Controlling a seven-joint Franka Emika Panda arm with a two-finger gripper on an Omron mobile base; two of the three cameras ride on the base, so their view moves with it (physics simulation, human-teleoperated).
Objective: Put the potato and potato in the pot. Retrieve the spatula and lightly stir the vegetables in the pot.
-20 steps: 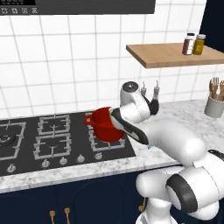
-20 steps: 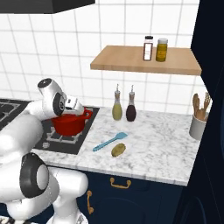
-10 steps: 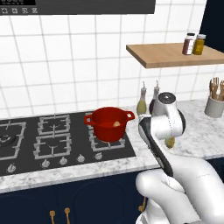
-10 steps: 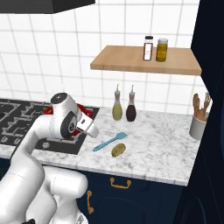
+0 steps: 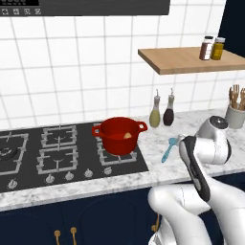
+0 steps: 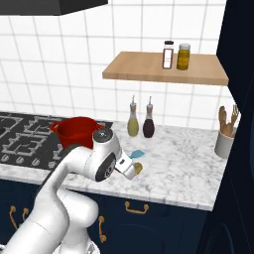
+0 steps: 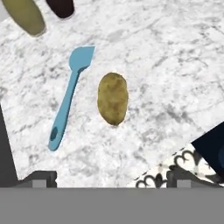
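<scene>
We are finding the second potato (image 7: 113,98) lying on the marble counter (image 7: 175,65), just beside the spatula (image 7: 68,98) and well apart from the pot (image 5: 119,135), where one pale lump is already showing. It is sitting ahead of the gripper (image 7: 111,177), roughly centred between the tips, its long axis running along the view's vertical. We are seeing the jaws standing wide apart, holding nothing.

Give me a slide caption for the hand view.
Open fingers hover over a potato beside the blue spatula on the marble counter.
</scene>
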